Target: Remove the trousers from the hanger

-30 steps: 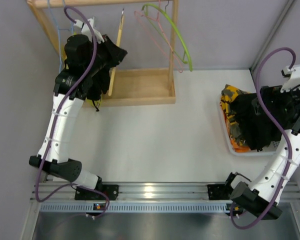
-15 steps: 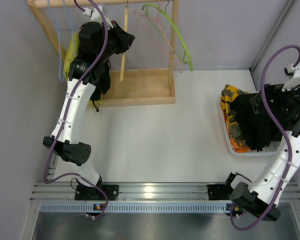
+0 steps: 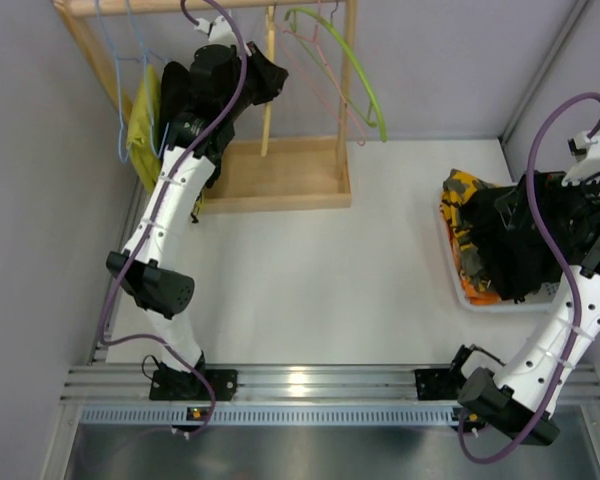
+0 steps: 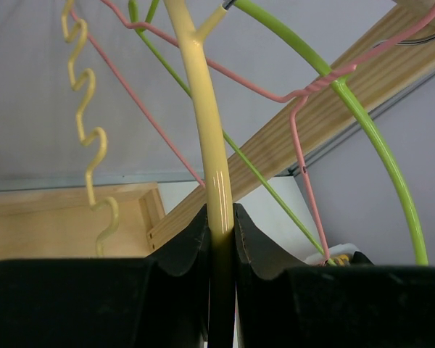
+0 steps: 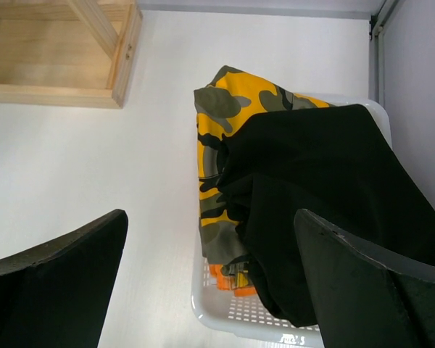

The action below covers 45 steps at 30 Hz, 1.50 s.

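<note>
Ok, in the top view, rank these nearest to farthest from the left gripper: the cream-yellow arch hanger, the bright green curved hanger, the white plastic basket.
1. The cream-yellow arch hanger: clamped in the left gripper.
2. The bright green curved hanger: hanging just to its right.
3. The white plastic basket: far off at the right side.

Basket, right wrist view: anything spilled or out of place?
Yes: the camouflage cloth and black garment are heaped above the white basket, and the camouflage cloth appears to droop over the rim toward the wooden rack. Nothing looks damaged.
</note>
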### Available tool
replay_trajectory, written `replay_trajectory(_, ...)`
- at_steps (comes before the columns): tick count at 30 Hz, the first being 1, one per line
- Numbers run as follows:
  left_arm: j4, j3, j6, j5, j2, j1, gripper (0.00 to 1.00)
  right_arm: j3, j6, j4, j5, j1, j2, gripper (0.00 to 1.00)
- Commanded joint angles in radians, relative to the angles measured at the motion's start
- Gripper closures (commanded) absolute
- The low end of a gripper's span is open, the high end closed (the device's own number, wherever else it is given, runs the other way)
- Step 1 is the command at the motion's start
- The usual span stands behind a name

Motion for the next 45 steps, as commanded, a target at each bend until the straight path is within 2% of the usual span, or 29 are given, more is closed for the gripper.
replay_trajectory(1,0.140,0.056,0.010,-0.024,0.024,-0.021,1.00,0.001,0.018,0.031,-0.028,0.002,-0.017,0.01)
replay_trajectory(15,0.143,0.044,0.049,-0.066,0.037,-0.084,0.99,-0.010,0.029,0.031,-0.029,0.002,-0.041,0.01)
replay_trajectory(18,0.143,0.012,0.071,-0.072,-0.001,-0.082,0.75,-0.009,0.032,0.033,-0.032,0.002,-0.045,0.01)
replay_trajectory(19,0.143,-0.008,0.083,-0.074,-0.012,-0.082,0.62,-0.010,0.032,0.033,-0.034,0.002,-0.045,0.01)
replay_trajectory(22,0.143,-0.051,0.097,-0.084,-0.060,-0.081,0.54,-0.018,0.034,0.041,-0.037,0.002,-0.049,0.01)
replay_trajectory(23,0.143,-0.060,0.103,-0.086,-0.069,-0.082,0.48,-0.021,0.037,0.045,-0.039,0.002,-0.051,0.01)
replay_trajectory(32,0.136,-0.226,0.148,-0.057,-0.273,-0.075,0.29,-0.044,0.031,0.059,-0.040,0.004,-0.061,0.00)
replay_trajectory(33,0.133,-0.262,0.155,-0.019,-0.293,-0.072,0.21,-0.051,0.031,0.064,-0.043,0.002,-0.061,0.01)
replay_trajectory(36,0.094,-0.334,0.189,0.046,-0.380,-0.067,0.08,-0.064,0.031,0.079,-0.055,0.002,-0.057,0.00)
replay_trajectory(40,0.015,-0.427,0.244,0.048,-0.497,-0.065,0.02,-0.070,0.022,0.081,-0.072,0.002,-0.023,0.01)
replay_trajectory(43,-0.094,-0.500,0.312,0.048,-0.566,-0.053,0.02,-0.064,0.020,0.073,-0.077,0.010,0.017,0.01)
replay_trajectory(45,-0.169,-0.534,0.338,0.087,-0.578,-0.023,0.02,-0.062,0.023,0.076,-0.034,0.057,0.040,0.01)
